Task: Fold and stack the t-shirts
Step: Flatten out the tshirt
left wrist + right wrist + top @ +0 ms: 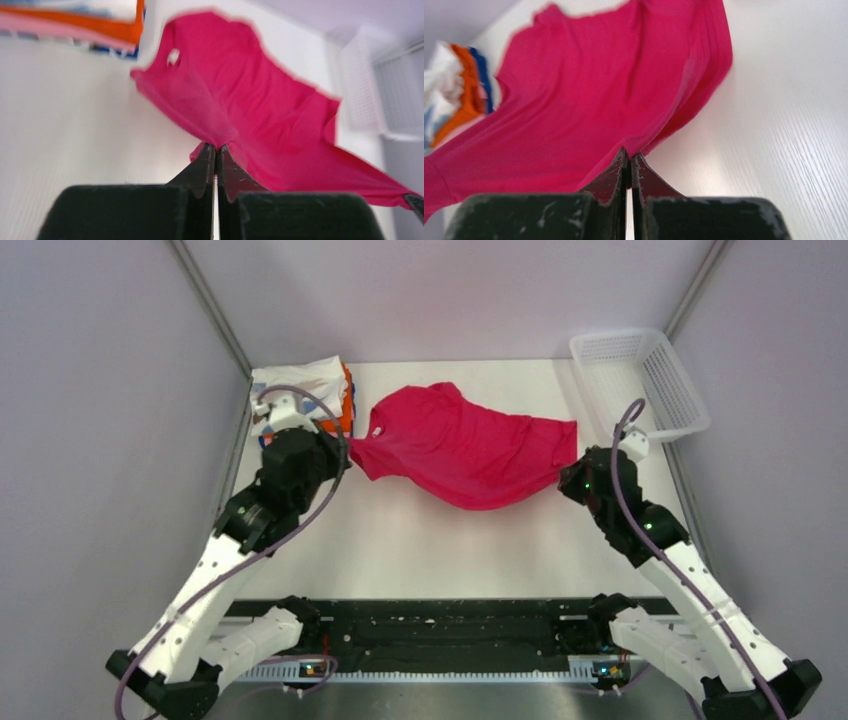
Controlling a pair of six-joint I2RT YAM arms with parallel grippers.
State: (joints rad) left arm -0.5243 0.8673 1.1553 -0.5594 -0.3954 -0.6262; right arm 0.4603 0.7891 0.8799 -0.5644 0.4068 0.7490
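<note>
A magenta-red t-shirt (465, 445) hangs stretched between my two grippers above the middle of the white table, sagging at its near edge. My left gripper (345, 462) is shut on the shirt's left edge below the collar; in the left wrist view the cloth (260, 100) is pinched at the fingertips (216, 148). My right gripper (565, 478) is shut on the shirt's right corner, and the right wrist view shows the cloth (589, 100) nipped at its tips (630, 152). A stack of folded t-shirts (310, 390), white on top with orange and blue beneath, lies at the back left.
A white plastic mesh basket (640, 380) stands at the back right, close to my right arm. Grey walls close in the table on the left, right and back. A black rail (450, 635) runs along the near edge between the arm bases.
</note>
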